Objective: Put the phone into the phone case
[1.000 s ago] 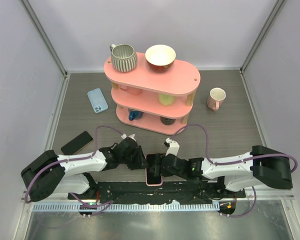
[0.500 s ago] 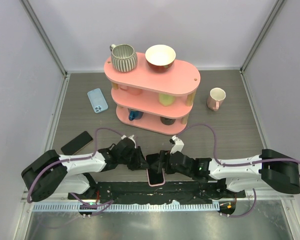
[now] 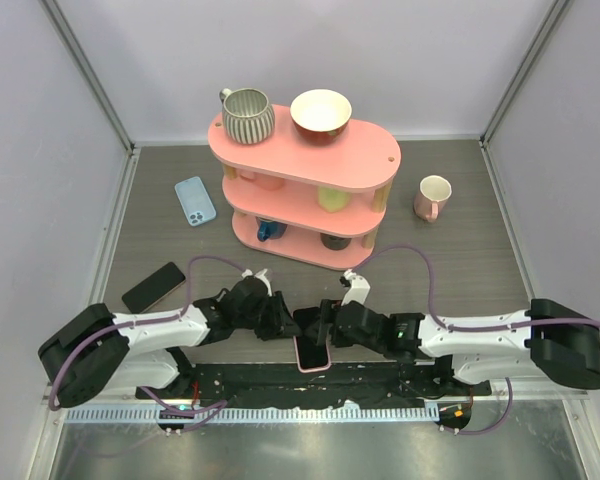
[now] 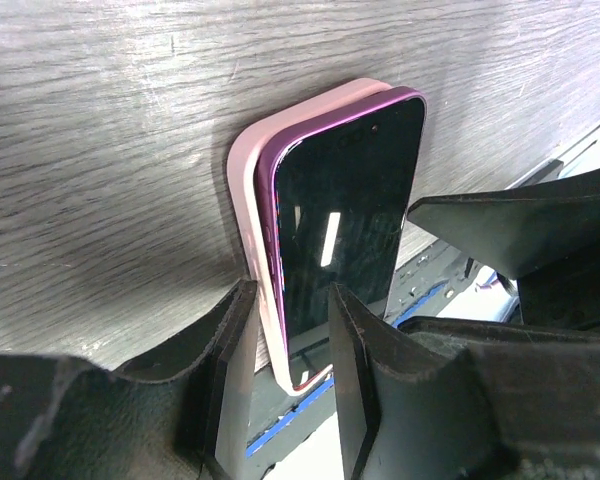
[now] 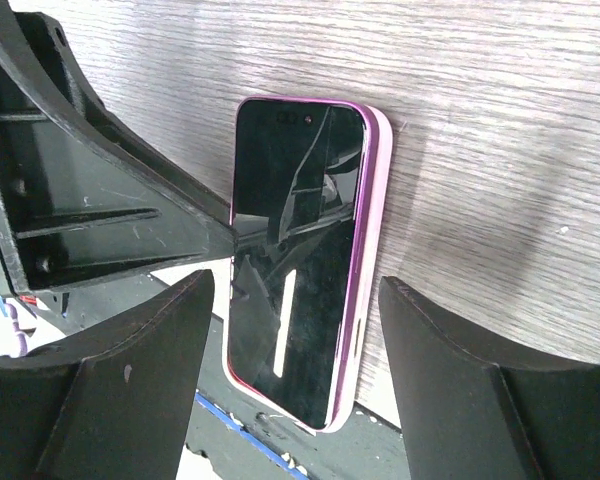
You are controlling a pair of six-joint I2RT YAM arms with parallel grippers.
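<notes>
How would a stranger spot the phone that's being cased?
From the pink tiered shelf in the middle of the table, come straight to the near edge. There lies the phone, screen up, on a pink case. Its purple rim sets it apart from the light blue phone and the black phone farther left.

Your left arm (image 3: pixel 160 326) and right arm (image 3: pixel 480 333) have white shells between black joints, with bulky black housings at the shoulders. A purple cable (image 3: pixel 208 258) loops along each arm. Your left claw (image 4: pixel 292 295) and right claw (image 5: pixel 295 300) have matte black, wedge-shaped fingers with scuffed edges.
</notes>
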